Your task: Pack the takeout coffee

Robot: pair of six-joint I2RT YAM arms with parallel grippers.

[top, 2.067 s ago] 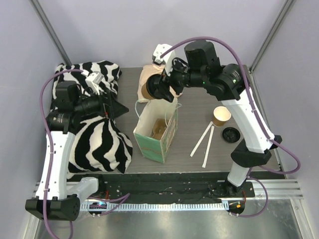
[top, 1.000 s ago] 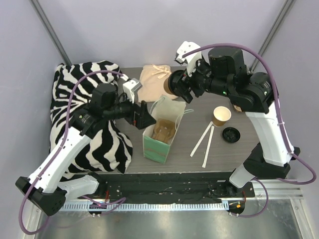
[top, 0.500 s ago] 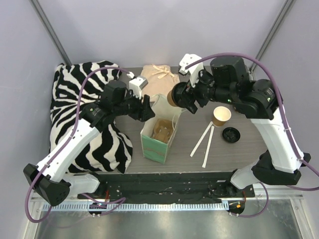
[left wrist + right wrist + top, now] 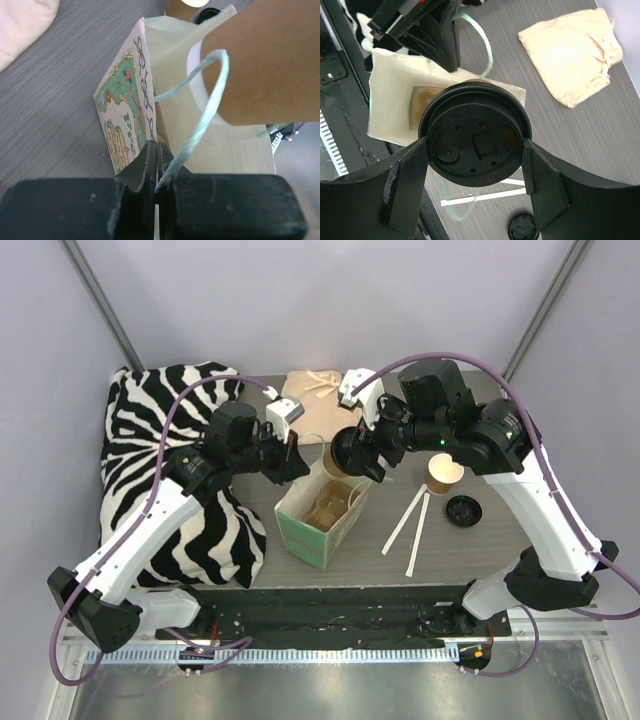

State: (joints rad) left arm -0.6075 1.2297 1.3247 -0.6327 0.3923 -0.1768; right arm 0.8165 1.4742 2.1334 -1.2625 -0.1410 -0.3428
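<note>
**While One Pincer Pinches the Bag, the Other Holds the Coffee at Its Mouth**

Where the bench (image 4: 450, 562) lies nearest the arm bases, we see two white sticks (image 4: 403, 522) lying close together. They are to the right of a green-printed paper bag (image 4: 318, 532) that stands open. Just beyond the sticks sit a loose black lid (image 4: 463, 509) and an open brown cup (image 4: 444, 472), neither touching the other. The left pincer (image 4: 156, 165) is clamped shut on the bag's upper edge, and the pale green string handle (image 4: 200, 115) loops out beside its fingers. The right pincer (image 4: 474, 150) grips the takeout coffee (image 4: 475, 140), one finger on either side of its black lid. It holds the coffee tilted at the bag's mouth, over the far corner; we cannot tell whether the base is below the rim. A brown object (image 4: 325, 506) lies on the bag's floor. A zebra-striped cloth (image 4: 170, 500) covers the left side of the bench, and farthest back lies a beige cloth pouch (image 4: 305, 400).
</note>
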